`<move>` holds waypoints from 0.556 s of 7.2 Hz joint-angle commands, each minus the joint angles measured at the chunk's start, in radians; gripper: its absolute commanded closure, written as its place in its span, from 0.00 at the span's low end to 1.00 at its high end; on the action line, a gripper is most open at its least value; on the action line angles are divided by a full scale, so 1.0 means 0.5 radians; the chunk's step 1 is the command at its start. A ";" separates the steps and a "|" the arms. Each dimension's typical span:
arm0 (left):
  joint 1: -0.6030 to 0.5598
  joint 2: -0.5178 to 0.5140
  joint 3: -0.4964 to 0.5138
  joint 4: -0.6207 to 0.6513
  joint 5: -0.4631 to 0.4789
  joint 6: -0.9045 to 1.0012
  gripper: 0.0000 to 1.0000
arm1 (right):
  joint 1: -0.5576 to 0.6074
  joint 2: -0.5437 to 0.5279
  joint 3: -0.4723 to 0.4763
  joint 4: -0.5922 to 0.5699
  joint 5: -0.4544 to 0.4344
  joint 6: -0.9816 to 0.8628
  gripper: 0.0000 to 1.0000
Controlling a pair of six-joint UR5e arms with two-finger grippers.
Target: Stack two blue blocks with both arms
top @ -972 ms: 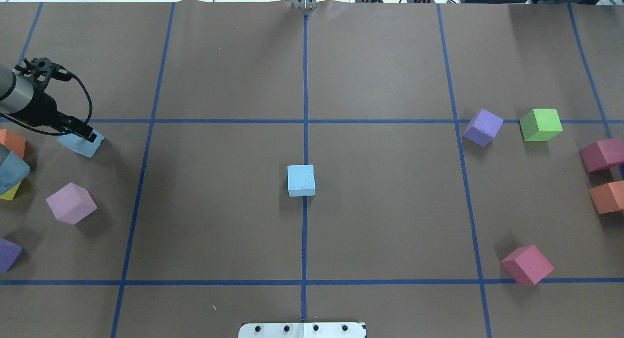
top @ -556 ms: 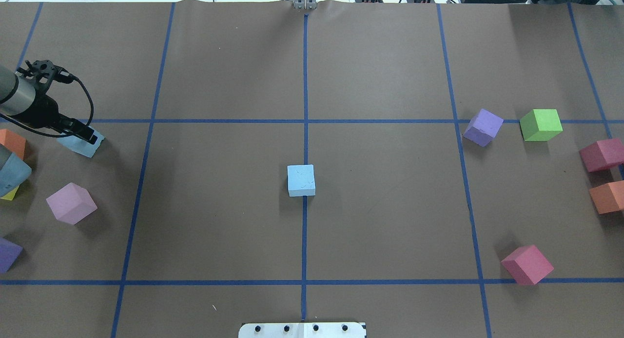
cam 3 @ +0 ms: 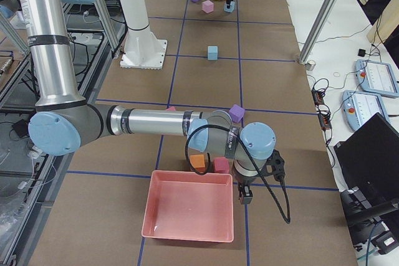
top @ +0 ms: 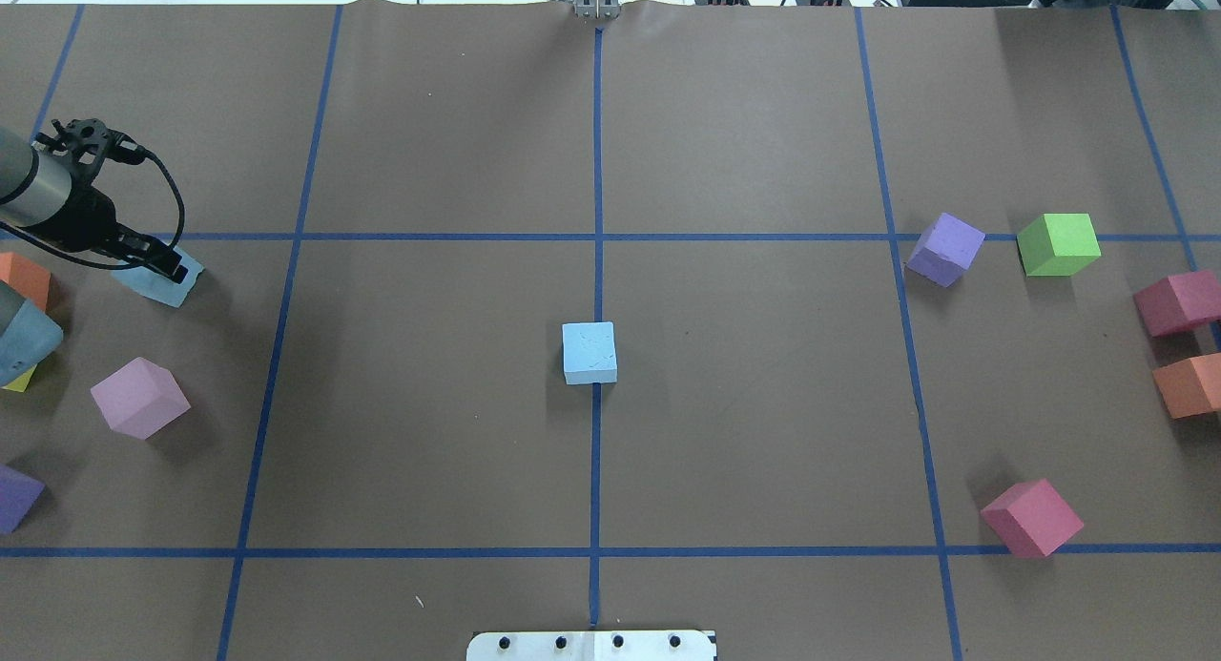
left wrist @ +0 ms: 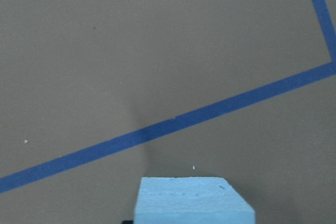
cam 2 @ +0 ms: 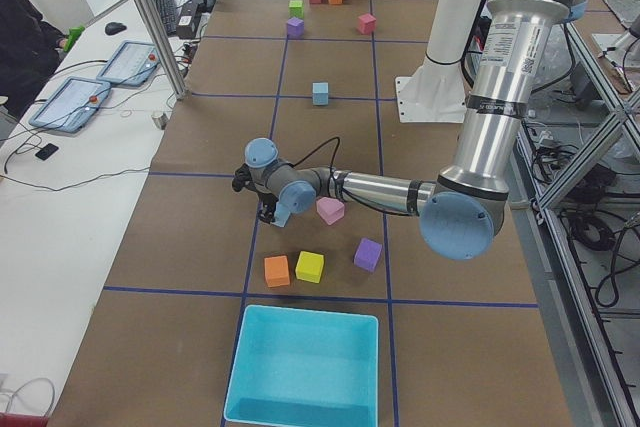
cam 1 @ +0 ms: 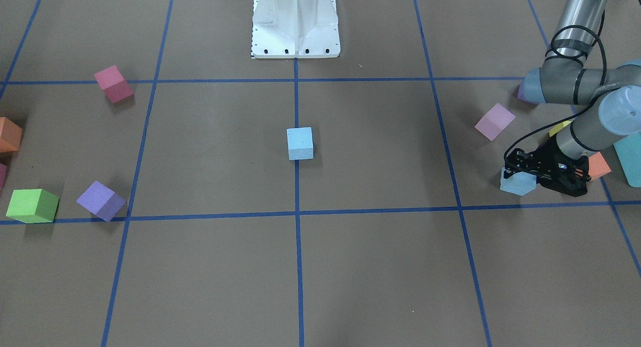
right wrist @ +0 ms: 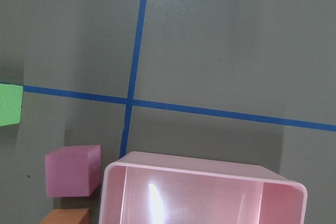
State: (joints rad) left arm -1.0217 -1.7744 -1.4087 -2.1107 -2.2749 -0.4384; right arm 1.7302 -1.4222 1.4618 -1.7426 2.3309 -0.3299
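Left gripper [top: 157, 260] at the bench's left edge, jaws closing on one blue block [top: 164, 285], which is turned skew to the tape grid. Orange cube [top: 24, 278] near it on the edge side. Your room: a wide stretch of brown paper [top: 401, 356] runs to the second blue block [top: 589, 353] at mid-bench, square to the lines, a cube with no long axis. Right gripper [cam 3: 245, 192] beside the pink tray [cam 3: 190, 173] at the right edge; jaws not readable

Two high cameras look steeply down on the table [top: 429, 117] from opposite long sides, both taking in the centre blue block [top: 589, 353]; two more look along it from either end. The left wrist camera hangs close above the table, the right one higher.
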 commanded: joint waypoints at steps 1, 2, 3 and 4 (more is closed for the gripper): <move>0.000 -0.001 0.001 0.000 0.000 0.002 0.34 | 0.000 -0.003 0.003 0.000 -0.001 0.000 0.00; 0.000 -0.004 0.001 0.000 0.000 0.008 0.34 | 0.000 -0.003 0.006 0.000 -0.001 0.000 0.00; 0.000 -0.019 -0.017 0.012 -0.015 -0.007 0.34 | 0.000 -0.003 0.006 0.000 -0.001 0.000 0.00; 0.003 -0.095 -0.020 0.043 -0.021 -0.034 0.34 | 0.000 -0.003 0.006 0.000 -0.001 -0.003 0.00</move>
State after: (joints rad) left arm -1.0211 -1.7913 -1.4149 -2.1027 -2.2809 -0.4433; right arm 1.7304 -1.4235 1.4646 -1.7426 2.3301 -0.3301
